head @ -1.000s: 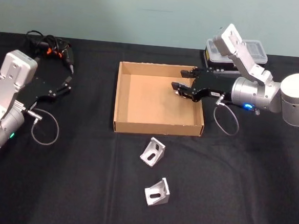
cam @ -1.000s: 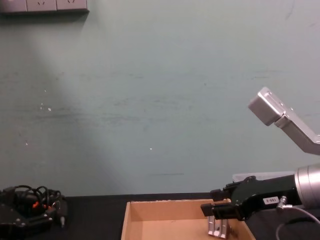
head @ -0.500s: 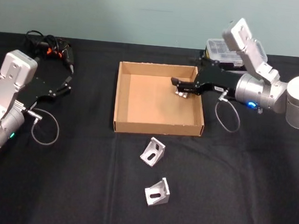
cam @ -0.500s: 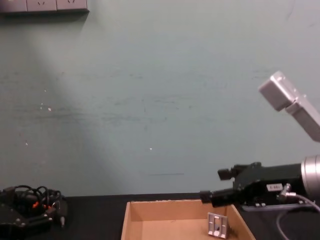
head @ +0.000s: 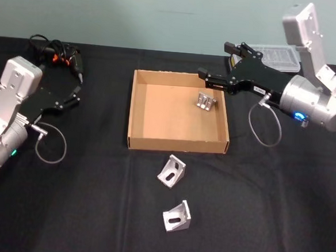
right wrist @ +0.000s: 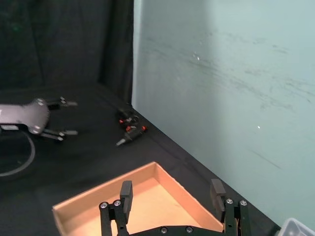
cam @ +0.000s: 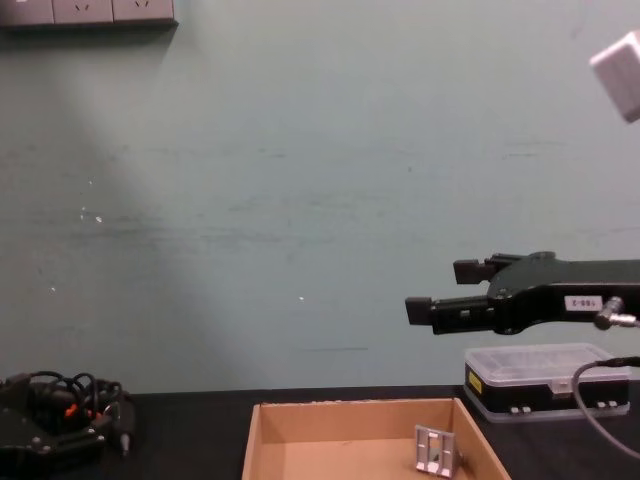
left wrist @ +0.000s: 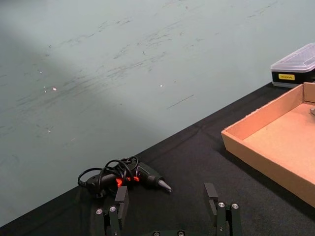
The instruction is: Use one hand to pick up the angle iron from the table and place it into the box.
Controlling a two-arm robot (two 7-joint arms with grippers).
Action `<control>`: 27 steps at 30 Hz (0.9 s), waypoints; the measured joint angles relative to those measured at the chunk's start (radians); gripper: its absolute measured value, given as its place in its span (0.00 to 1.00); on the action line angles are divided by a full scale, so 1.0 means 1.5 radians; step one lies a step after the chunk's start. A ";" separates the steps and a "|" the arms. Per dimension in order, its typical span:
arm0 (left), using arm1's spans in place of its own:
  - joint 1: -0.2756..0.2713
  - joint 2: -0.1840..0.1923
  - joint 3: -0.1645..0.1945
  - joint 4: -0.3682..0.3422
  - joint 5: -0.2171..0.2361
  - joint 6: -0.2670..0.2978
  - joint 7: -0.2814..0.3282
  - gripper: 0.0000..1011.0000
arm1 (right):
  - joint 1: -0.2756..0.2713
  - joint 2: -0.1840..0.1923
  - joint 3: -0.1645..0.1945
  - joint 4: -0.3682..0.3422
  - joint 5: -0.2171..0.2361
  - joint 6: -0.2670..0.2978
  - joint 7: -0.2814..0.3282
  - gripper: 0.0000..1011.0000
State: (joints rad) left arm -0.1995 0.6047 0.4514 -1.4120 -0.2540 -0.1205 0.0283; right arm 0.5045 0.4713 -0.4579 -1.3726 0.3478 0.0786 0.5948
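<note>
Black desk (head: 277, 214): one angle iron (head: 205, 100) lies in the far right corner of the box (head: 178, 144), right claw (head: 214, 61) spread empty above it (left claw (head: 75, 92) parked open, far left); two more angle irons (head: 172, 171) lie unpicked before the box.

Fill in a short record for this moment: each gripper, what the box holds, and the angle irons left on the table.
right gripper: open, empty, raised over the box's far right corner
left gripper: open, empty, parked at the left
box: holds the boxed angle iron, near its far right corner
table: first loose angle iron just in front of the box; second loose angle iron nearer the robot
</note>
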 joint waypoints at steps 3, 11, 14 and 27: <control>0.000 0.000 0.000 0.000 0.000 0.000 0.000 0.99 | -0.024 0.014 0.008 -0.043 0.020 0.014 -0.001 0.99; 0.000 0.000 0.000 0.000 0.000 0.000 0.000 0.99 | -0.075 0.054 0.014 -0.124 0.070 0.057 0.004 0.99; 0.000 0.000 0.000 0.000 0.000 0.000 0.000 0.99 | -0.089 0.070 0.011 -0.148 0.088 0.081 0.010 0.99; 0.000 0.000 0.000 0.000 0.000 0.000 0.000 0.99 | -0.123 0.115 -0.034 -0.193 0.110 0.115 0.033 0.99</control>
State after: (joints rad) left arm -0.1995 0.6047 0.4514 -1.4120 -0.2539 -0.1206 0.0283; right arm 0.3202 0.6441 -0.5091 -1.6621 0.5129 0.2506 0.6440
